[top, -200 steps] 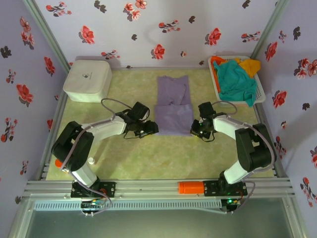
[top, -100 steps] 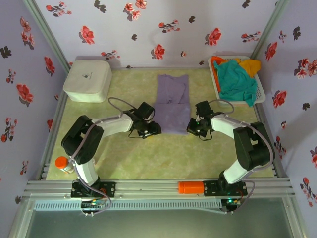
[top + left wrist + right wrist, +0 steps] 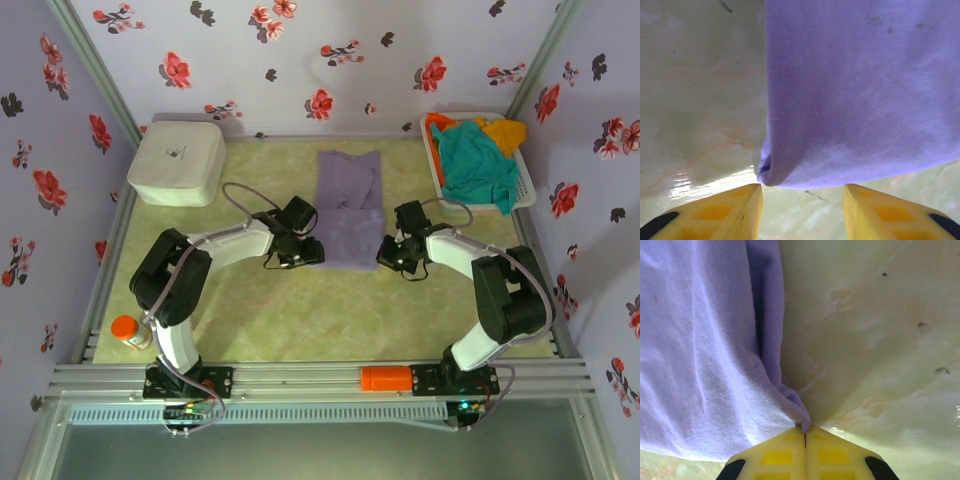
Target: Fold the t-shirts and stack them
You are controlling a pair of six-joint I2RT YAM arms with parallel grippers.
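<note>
Lavender t-shirt (image 3: 348, 210), part-folded, is lying mid-bench (image 3: 300, 320) toward the far edge; right pincer (image 3: 805, 432) is pinching its near right corner, left pincer (image 3: 802, 192) is hovering spread at the near left corner, probably needing to close before folding.

The t-shirt (image 3: 348, 205) is coloured pale lavender, the counter (image 3: 300, 310) marbled yellow-green. The walls (image 3: 230, 50) are patterned with red and black flowers.

We see the flat t-shirt (image 3: 347, 210) mid-table (image 3: 300, 310), our left gripper (image 3: 305, 252) at its near left corner, right gripper (image 3: 388, 255) at its near right. The box (image 3: 177, 163) sits behind left, and the basket (image 3: 436, 172) holding heaped t-shirts (image 3: 478, 160) sits behind right.
</note>
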